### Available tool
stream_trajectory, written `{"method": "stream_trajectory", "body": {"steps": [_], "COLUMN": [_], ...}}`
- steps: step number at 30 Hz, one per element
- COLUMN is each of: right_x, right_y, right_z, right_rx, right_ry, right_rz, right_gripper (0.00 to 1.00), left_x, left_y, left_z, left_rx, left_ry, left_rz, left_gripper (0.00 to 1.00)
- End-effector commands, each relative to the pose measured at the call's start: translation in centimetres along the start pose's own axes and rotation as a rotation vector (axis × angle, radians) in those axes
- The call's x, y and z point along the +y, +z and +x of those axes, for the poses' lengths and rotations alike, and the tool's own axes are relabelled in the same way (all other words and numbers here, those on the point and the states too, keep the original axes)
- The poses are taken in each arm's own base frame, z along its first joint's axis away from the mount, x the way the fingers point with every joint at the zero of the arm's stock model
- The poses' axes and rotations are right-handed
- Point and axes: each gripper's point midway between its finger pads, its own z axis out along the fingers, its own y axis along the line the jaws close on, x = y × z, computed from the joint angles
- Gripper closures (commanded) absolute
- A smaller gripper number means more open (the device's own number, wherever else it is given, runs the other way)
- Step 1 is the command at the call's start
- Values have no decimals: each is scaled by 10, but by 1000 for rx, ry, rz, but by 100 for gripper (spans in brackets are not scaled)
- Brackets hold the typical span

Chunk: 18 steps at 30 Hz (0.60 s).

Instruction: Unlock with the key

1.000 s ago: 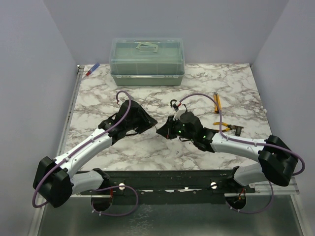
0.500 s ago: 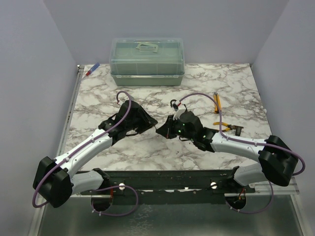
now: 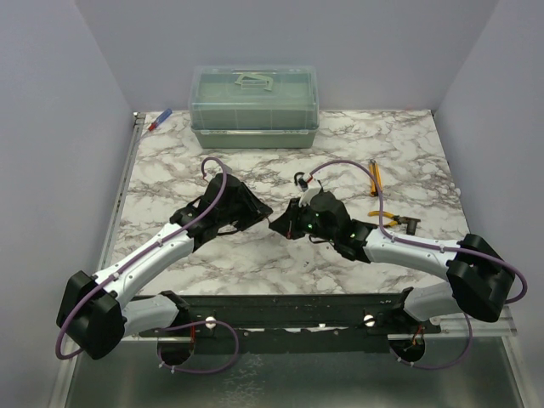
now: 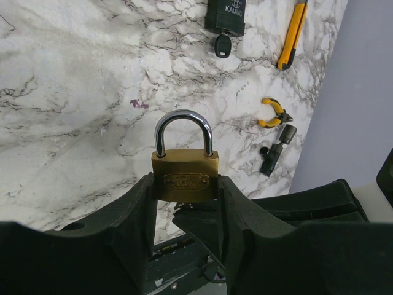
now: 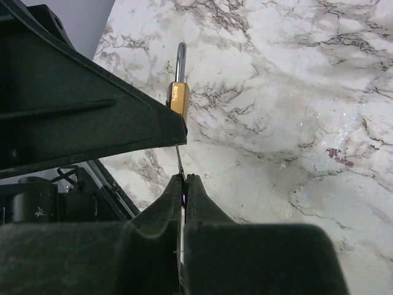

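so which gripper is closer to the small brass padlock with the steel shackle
Left. The left gripper clamps the small brass padlock by its sides. The right gripper sits just off its bottom end, shut on a thin metal piece pointing at it.

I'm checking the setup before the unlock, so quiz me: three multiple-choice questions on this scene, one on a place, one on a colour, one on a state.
1. Where is the brass padlock?
A) flat on the table
B) held in the left gripper
C) inside a box

2. What colour is the utility knife?
A) yellow
B) red
C) blue

3. How is the padlock's shackle?
A) closed
B) swung open
C) removed

Answers:
1 B: the fingers clamp its body on both sides.
2 A: its handle shows yellow.
3 A: both legs sit in the body.
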Motion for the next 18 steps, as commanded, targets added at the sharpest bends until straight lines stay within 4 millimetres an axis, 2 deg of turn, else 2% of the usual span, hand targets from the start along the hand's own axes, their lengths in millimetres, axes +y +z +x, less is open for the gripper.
{"method": "stream_trajectory", "body": {"steps": [1, 18], "right_x": [11, 14], "right_y": [1, 5], "right_z": [-15, -22], "right_rx": [-36, -28], "right_ry": [-25, 4], "right_rz": [-23, 2], "right_gripper": [100, 100], "left_x": [-13, -17], "left_y": [-8, -9], "left_z": [1, 2], "left_rx": [-2, -19], "left_ry": [23, 61], "left_rz": [65, 102], "left_gripper": [100, 100]}}
